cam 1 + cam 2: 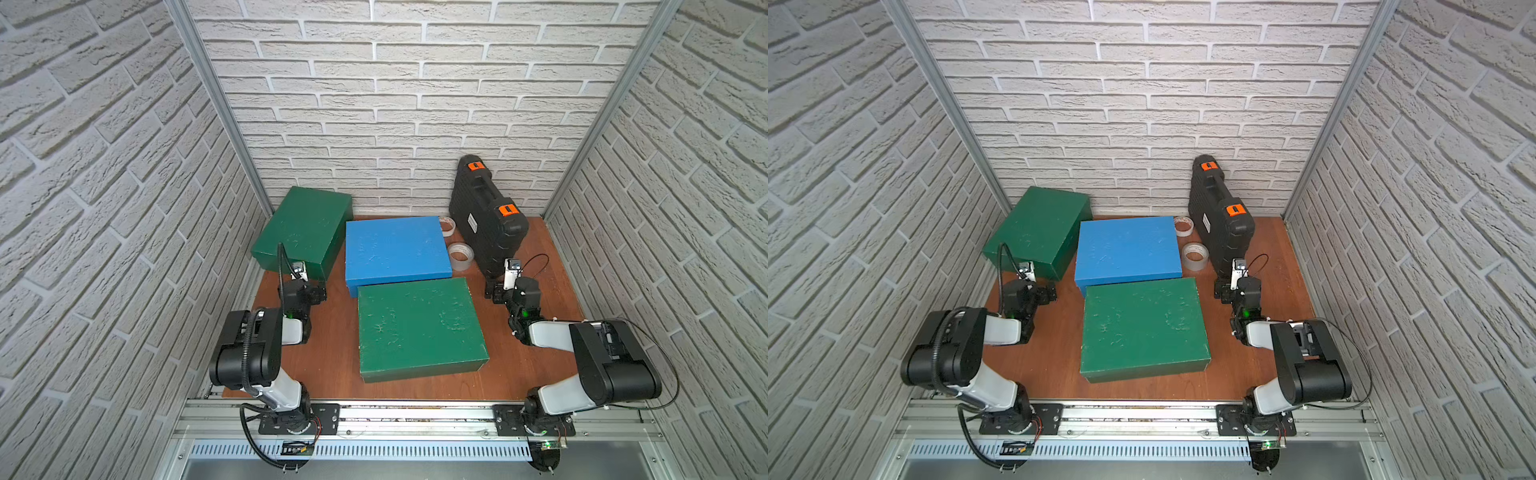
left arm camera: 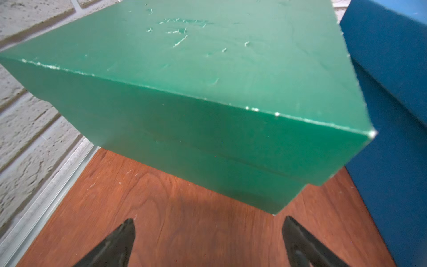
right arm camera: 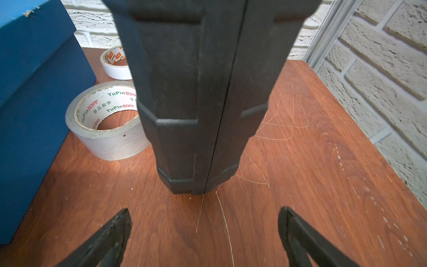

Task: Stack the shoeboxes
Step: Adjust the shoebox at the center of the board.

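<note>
Three shoeboxes lie apart on the wooden table [image 1: 324, 353], none on top of another. One dark green shoebox [image 1: 305, 230] is at the back left, a blue shoebox [image 1: 395, 249] stands beside it, and another dark green shoebox [image 1: 419, 328] sits in front of the blue one. My left gripper [image 1: 318, 291] hovers low near the back green box's front corner, open and empty; in the left wrist view the left gripper [image 2: 208, 220] faces that green box [image 2: 208, 92]. My right gripper [image 1: 492, 291] is open and empty; in the right wrist view the right gripper [image 3: 204, 210] points at the black case [image 3: 203, 104].
A black hard case with orange latches [image 1: 486, 220] stands upright at the back right. Two tape rolls [image 1: 460, 255] [image 1: 446, 225] lie between it and the blue box. Brick-patterned walls close in on three sides, and a metal rail [image 1: 415, 415] runs along the front.
</note>
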`<state>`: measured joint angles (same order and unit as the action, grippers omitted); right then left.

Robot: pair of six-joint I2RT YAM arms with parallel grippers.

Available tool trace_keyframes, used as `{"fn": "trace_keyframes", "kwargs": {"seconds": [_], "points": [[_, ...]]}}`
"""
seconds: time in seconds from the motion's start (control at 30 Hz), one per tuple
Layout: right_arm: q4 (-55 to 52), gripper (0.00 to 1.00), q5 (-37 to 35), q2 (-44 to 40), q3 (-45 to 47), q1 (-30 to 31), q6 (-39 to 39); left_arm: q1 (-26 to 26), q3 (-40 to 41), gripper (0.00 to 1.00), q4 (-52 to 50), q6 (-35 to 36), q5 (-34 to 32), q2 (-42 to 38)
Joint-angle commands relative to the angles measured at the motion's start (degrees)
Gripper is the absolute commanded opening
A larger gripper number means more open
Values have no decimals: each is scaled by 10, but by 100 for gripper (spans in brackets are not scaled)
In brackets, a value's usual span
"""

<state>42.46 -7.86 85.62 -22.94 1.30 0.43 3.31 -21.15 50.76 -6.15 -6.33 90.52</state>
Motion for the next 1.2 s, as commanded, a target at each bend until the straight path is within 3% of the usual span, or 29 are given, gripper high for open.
{"fn": "trace_keyframes", "kwargs": {"seconds": [0.0,0.8,0.87,0.97,1.07,1.17], "points": [[11,99,-4,0,-10,3,-4,2,-7,98,26,-2,2,-4],[20,99,-3,-4,-5,3,-4,2,-2,98,32,3,4,-7],[-23,99,24,-32,-18,8,-18,-13,1,98,14,17,-6,-44],[-224,99,-12,-98,-93,34,-5,-40,0,98,-57,20,-78,-119],[-274,99,34,-122,-129,43,22,-57,-33,98,-161,-6,-112,-183],[-305,99,48,-148,-149,64,36,-61,-67,98,-252,-42,-82,-241]]}}
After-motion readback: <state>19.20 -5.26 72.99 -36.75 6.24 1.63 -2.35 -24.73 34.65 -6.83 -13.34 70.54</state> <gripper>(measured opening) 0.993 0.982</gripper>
